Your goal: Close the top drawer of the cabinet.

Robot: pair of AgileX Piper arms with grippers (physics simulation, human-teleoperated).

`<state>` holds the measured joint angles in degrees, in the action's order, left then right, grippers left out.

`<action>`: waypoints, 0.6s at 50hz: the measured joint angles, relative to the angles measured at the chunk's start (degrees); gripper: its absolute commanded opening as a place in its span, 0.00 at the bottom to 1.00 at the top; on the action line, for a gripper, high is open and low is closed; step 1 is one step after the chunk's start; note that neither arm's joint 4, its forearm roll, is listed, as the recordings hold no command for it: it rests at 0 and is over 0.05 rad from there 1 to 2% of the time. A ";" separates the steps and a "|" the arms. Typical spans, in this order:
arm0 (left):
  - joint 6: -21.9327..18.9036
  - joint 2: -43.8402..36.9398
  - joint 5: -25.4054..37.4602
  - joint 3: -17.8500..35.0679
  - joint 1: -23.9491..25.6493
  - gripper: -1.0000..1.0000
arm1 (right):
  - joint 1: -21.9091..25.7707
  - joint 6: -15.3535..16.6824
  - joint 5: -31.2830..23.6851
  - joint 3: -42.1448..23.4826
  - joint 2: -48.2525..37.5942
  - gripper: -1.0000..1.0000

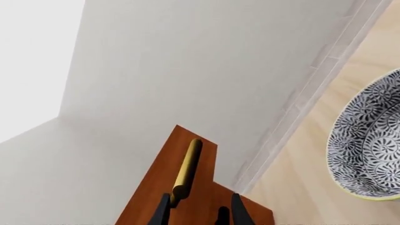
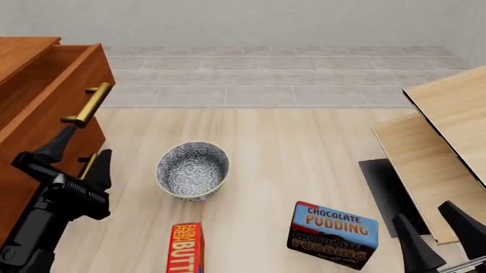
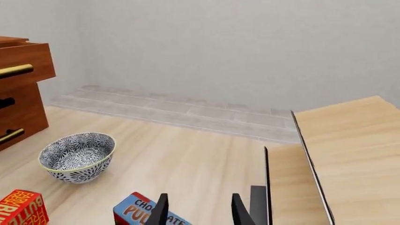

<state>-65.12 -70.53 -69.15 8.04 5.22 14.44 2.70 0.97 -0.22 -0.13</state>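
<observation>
The cabinet [image 2: 23, 57] stands at the table's left, reddish-brown with brass bar handles. Its top drawer [image 2: 57, 108] is pulled out, so its front sits forward of the drawers below, and its brass handle [image 2: 87, 105] faces the table. My left gripper [image 2: 85, 142] is open just below that handle, fingers pointing up at the drawer front. The left wrist view looks along the drawer front [image 1: 156, 187], with the handle [image 1: 187, 166] ending just beyond the left gripper [image 1: 201, 211], toward one finger. My right gripper [image 2: 420, 213] is open and empty at the near right; the right wrist view shows the top drawer [image 3: 28, 61] far off.
A patterned bowl [image 2: 192, 169] sits right of the cabinet. A chocolate pudding box [image 2: 332, 233] and a red butter box [image 2: 184, 248] lie near the front edge. Pale wood boards [image 2: 448, 114] and a dark sheet [image 2: 383, 190] fill the right side.
</observation>
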 measured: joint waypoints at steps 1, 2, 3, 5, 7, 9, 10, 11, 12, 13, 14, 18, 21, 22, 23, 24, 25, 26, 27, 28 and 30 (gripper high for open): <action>0.00 0.00 0.00 0.00 -0.03 1.00 | 0.00 0.01 0.00 0.00 0.00 1.00; 0.00 0.01 0.00 0.01 -0.06 1.00 | 0.00 0.02 0.00 0.00 0.00 1.00; 0.00 0.02 0.00 0.01 -0.09 1.00 | 0.00 0.03 -0.01 0.00 0.00 1.00; -0.01 0.05 0.00 0.02 -0.15 1.00 | 0.00 0.04 -0.01 0.00 0.00 1.00; -0.01 0.09 0.00 0.02 -0.20 1.00 | 0.01 0.06 -0.02 0.00 0.00 1.00; -0.01 0.13 0.00 0.00 -0.26 1.00 | 0.01 0.08 -0.03 0.00 -0.01 1.00; -0.01 0.16 0.00 -0.01 -0.29 1.00 | 0.01 0.09 -0.04 0.00 -0.01 1.00; 0.00 0.18 0.00 -0.02 -0.32 1.00 | 0.01 0.10 -0.05 0.00 -0.01 1.00; 0.01 0.21 0.01 -0.02 -0.35 1.00 | 0.02 0.11 -0.05 0.00 -0.02 1.00; 0.03 0.23 0.01 -0.03 -0.39 1.00 | 0.02 0.12 -0.06 0.00 -0.02 1.00; 0.04 0.26 0.01 -0.04 -0.43 1.00 | 0.03 0.12 -0.07 0.00 -0.02 1.00; 0.15 0.42 0.08 -0.08 -0.66 1.00 | 0.04 0.13 -0.11 0.00 -0.04 1.00; 0.24 0.49 0.09 -0.12 -0.86 1.00 | 0.05 0.13 -0.14 0.00 -0.05 1.00; 0.28 0.51 0.09 -0.13 -0.94 1.00 | 0.05 0.14 -0.15 0.00 -0.06 1.00; 0.30 0.52 0.09 -0.15 -1.01 1.00 | 0.05 0.14 -0.15 0.00 -0.06 1.00; 0.33 0.53 0.09 -0.16 -1.07 1.00 | 0.05 0.15 -0.16 0.00 -0.06 1.00; 0.35 0.54 0.08 -0.18 -1.13 1.00 | 0.05 0.15 -0.16 0.00 -0.06 1.00; 0.38 0.56 0.09 -0.18 -1.18 1.00 | 0.06 0.16 -0.17 0.00 -0.07 1.00; 0.41 0.58 0.09 -0.19 -1.23 1.00 | 0.06 0.16 -0.17 0.00 -0.07 1.00; 0.44 0.64 0.15 -0.18 -1.28 1.00 | 0.07 0.17 -0.18 0.00 -0.07 1.00; 0.57 0.83 0.35 -0.16 -1.38 1.00 | 0.08 0.17 -0.19 0.00 -0.08 1.00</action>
<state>-64.56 -69.70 -68.80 7.87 3.85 14.52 2.87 0.78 -0.22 -0.21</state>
